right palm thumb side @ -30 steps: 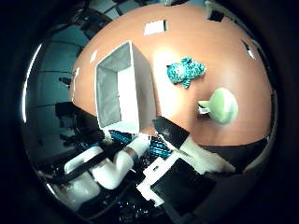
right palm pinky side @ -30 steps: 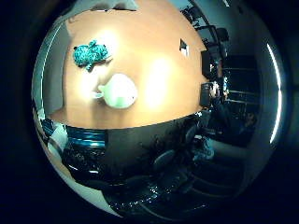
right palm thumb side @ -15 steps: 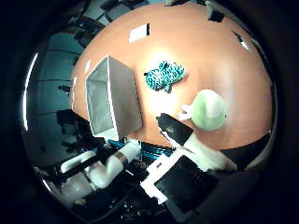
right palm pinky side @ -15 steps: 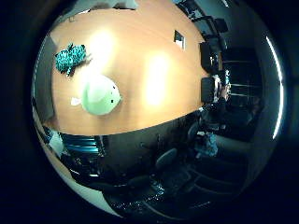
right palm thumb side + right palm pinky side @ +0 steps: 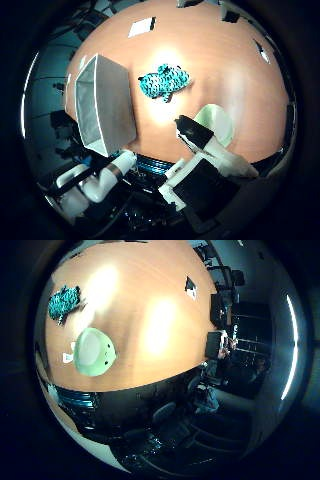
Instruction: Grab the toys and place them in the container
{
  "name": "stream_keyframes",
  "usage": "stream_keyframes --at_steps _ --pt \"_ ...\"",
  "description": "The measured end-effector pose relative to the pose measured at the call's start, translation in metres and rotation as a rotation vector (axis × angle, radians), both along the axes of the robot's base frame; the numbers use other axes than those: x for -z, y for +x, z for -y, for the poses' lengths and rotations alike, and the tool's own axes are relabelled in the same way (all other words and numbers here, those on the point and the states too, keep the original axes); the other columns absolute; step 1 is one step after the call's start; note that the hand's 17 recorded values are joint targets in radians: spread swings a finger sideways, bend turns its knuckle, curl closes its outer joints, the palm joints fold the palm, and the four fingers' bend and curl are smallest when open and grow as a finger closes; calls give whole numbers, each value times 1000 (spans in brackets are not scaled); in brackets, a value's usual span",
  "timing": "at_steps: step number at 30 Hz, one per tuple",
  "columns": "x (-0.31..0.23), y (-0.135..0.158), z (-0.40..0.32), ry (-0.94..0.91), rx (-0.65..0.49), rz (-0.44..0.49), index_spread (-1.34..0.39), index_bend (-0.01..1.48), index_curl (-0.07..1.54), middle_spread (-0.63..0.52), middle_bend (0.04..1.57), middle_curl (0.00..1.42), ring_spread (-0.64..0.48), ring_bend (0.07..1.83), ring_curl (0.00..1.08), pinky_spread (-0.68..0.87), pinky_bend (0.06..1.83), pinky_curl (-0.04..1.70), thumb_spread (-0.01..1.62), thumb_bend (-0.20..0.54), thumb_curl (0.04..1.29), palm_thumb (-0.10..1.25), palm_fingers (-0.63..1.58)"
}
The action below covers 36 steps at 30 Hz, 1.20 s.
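Note:
A teal patterned plush toy [image 5: 164,81] lies on the orange-brown table [image 5: 230,65], a short way from the white rectangular container [image 5: 102,110], which stands open and looks empty. A pale green round plush [image 5: 95,351] with a white tag rests near the table's edge, beyond the teal one from the container. My right hand [image 5: 210,150] hovers above the table and holds nothing. One white finger with a black tip [image 5: 190,131] reaches out fairly straight and covers part of the green plush.
A white card [image 5: 141,26] lies on the table past the container, and a small black-and-white item [image 5: 191,289] sits further along. Dark office chairs [image 5: 220,310] stand round the table's edge. The arm's white links [image 5: 100,180] show below the container.
The whole picture has shifted, so the camera has moved. The green plush now looks larger and nearer to the palm. Both toys and the container stay where they lay.

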State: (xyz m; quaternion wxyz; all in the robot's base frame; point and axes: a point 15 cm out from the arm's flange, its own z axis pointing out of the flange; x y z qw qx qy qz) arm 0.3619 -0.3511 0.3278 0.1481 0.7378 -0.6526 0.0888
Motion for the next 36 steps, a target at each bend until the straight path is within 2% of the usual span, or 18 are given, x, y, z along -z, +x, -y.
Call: stream_keyframes --at_steps 6,14,30,36 --pt "6 20 10 -122 4 -18 -408 176 320 -86 264 356 13 448 194 370 556 114 1015 -26 320 683 281" --pt "11 40 0 -191 -4 -27 -408 172 312 -79 248 360 23 410 208 369 512 142 1014 -25 317 665 290" --pt "22 65 -61 -181 -79 -23 -408 170 309 -84 221 364 24 372 230 384 461 182 1021 -25 313 648 308" --pt "46 59 -92 -163 -98 -46 -408 169 306 -84 216 366 24 364 236 385 449 193 1028 -24 310 643 310"
